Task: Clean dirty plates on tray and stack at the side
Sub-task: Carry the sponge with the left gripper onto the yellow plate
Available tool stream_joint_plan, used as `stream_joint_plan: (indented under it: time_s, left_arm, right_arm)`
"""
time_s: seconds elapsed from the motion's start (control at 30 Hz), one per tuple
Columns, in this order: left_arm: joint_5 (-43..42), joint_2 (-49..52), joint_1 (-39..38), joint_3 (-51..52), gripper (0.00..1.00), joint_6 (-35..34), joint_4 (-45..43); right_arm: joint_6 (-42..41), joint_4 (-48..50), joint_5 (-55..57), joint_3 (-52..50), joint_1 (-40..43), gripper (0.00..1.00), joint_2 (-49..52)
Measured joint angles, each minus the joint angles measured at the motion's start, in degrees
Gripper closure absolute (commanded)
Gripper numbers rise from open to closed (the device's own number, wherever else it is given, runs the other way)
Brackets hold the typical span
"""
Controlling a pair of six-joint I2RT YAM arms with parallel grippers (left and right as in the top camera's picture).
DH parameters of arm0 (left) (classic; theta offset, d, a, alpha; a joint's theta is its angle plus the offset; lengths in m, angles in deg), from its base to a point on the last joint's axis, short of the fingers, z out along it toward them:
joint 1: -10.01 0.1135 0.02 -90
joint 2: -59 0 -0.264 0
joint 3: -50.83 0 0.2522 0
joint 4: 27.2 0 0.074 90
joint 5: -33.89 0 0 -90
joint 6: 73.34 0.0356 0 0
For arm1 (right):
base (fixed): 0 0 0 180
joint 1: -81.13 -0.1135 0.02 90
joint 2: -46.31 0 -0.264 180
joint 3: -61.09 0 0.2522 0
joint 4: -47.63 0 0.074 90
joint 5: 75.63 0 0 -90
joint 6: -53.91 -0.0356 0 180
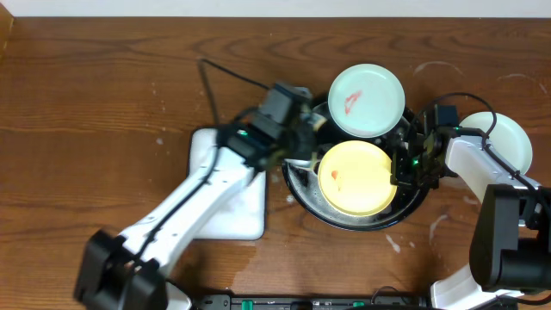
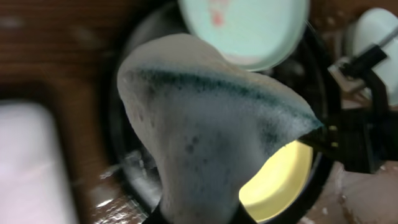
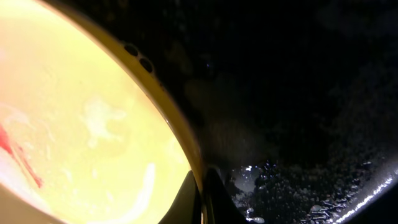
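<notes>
Plates crowd the black tray [image 1: 366,222] from overhead: the yellow plate [image 1: 357,176] lies flat in it with a small red smear left of centre, and the mint plate [image 1: 366,102], red-smeared too, rests across the tray's far rim, partly out over the worktop [image 1: 103,95]; a third pale plate [image 1: 508,142] sits on the worktop just right of the tray, half hidden by the right arm [image 1: 499,224], with no smear on the part that shows; the left jaws hang over the tray's left edge, next to a white rectangular tray [image 1: 228,198], and the right jaws sit at the yellow plate's right rim

From the left wrist, a foamy sponge [image 2: 205,124] fills the middle; the left jaws are clamped on it at the bottom edge, and it hangs above the tray between the two smeared plates; whether it touches either I cannot tell

From the right wrist, the yellow plate's rim runs between the two tips of the right jaws, which are closed onto it in a thin pinch; the tray floor beside it is wet and beaded with droplets

I'd worry about that pinch: a slick rim on a wet glossy tray could slip or pivot once the sponge presses down; the mint plate perched on the rim could be nudged off by the left arm swinging across; both arms work close together over one plate, so a clash looks possible
</notes>
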Motion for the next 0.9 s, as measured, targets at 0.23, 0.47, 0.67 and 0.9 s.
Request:
stream_joint_plan:
  time_s: [0.23, 0.47, 0.67, 0.9]
  left_arm:
    - [-3.8, 14.3, -4.4, -0.1, 0.92, -4.0, -8.9]
    - [-11.0, 21.9, -6.4, 0.0, 0.93, -8.3, -14.6]
    - [-11.5, 24.0, -6.5, -1.4, 0.93, -9.0, -11.3]
    - [3.4, 23.9, -7.2, -5.9, 0.93, -9.2, 4.3]
  right_arm:
    - [0.0, 3.2, 0.9, 0.0, -2.1, 0.99, 0.0]
    - [-1.7, 5.8, 2.6, 0.0, -6.7, 0.99, -0.1]
    - [-3.1, 6.5, 4.2, 0.0, -8.7, 0.99, -0.2]
    - [-4.0, 6.6, 3.1, 0.0, -10.3, 0.99, -0.3]
